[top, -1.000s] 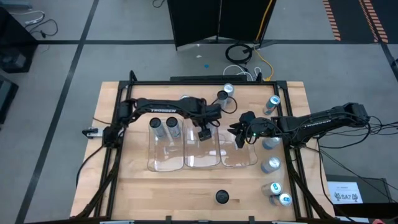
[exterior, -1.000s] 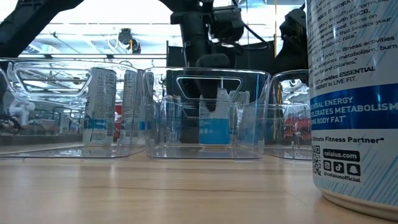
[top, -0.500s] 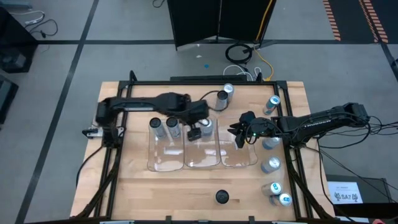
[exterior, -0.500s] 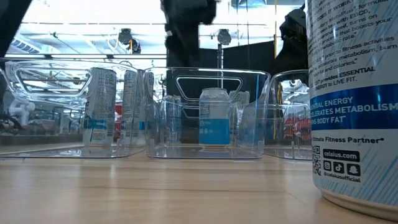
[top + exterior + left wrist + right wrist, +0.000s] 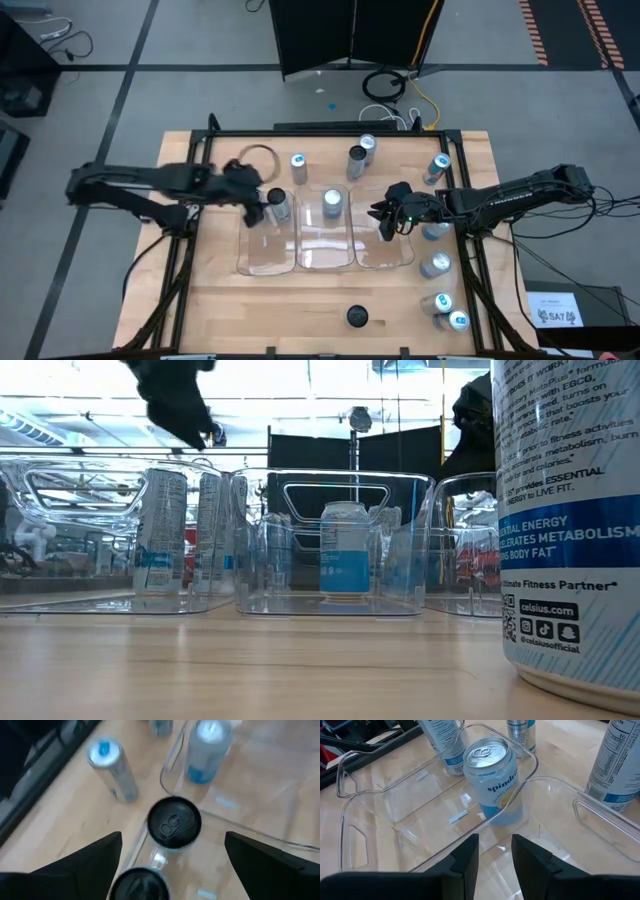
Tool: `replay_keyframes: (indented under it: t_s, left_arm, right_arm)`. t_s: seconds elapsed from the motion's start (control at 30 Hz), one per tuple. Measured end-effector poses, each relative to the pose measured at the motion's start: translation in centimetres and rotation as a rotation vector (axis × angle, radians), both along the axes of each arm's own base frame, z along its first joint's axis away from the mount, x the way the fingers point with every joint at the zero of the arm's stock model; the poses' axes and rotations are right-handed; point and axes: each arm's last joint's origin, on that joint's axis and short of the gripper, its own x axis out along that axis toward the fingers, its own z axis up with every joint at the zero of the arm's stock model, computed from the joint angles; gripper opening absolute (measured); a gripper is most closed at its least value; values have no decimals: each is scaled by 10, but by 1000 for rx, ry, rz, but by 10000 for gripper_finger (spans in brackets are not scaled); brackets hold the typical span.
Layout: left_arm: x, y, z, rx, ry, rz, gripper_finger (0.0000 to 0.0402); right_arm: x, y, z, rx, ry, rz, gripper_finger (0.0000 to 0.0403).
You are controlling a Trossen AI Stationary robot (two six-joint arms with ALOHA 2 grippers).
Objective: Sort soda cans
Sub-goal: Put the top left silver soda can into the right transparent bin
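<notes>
Left gripper (image 5: pixel 250 190) at nine o'clock over the left tray (image 5: pixel 266 262), fingers spread wide, empty, above two dark-topped cans (image 5: pixel 174 824). Silver Spindrift can (image 5: pixel 332 203) upright in the middle tray (image 5: pixel 325 260). Right gripper (image 5: pixel 386 213) at three o'clock, fingers slightly parted, empty.

middle tray (image 5: pixel 326 262): front free | back: can (image 5: pixel 332 202)

Near can (image 5: pixel 570 520): "celsius.com"; tray can (image 5: pixel 491 777): "spindr…".
</notes>
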Motion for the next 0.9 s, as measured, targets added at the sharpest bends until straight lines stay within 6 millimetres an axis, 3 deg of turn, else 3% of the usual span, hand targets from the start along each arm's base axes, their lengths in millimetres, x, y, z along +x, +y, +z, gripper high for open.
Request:
replay_keyframes:
  t_s: [0.2, 0.47, 0.6, 0.9]
  left_arm:
    - [-49, 2, 20, -1, -131, -5, 363]
    - [-73, 1, 28, -28, -198, -76, 363]
    - [-71, 0, 13, 54, -234, -179, 363]
    - [-79, -1, -51, 123, -380, -282, 363]
  right_arm:
    - [0, 0, 0, 36, -11, -26, 107]
    - [3, 0, 4, 46, -63, -34, 107]
    - [6, 0, 10, 54, -134, -33, 107]
    - [8, -1, 15, 46, -192, -35, 107]
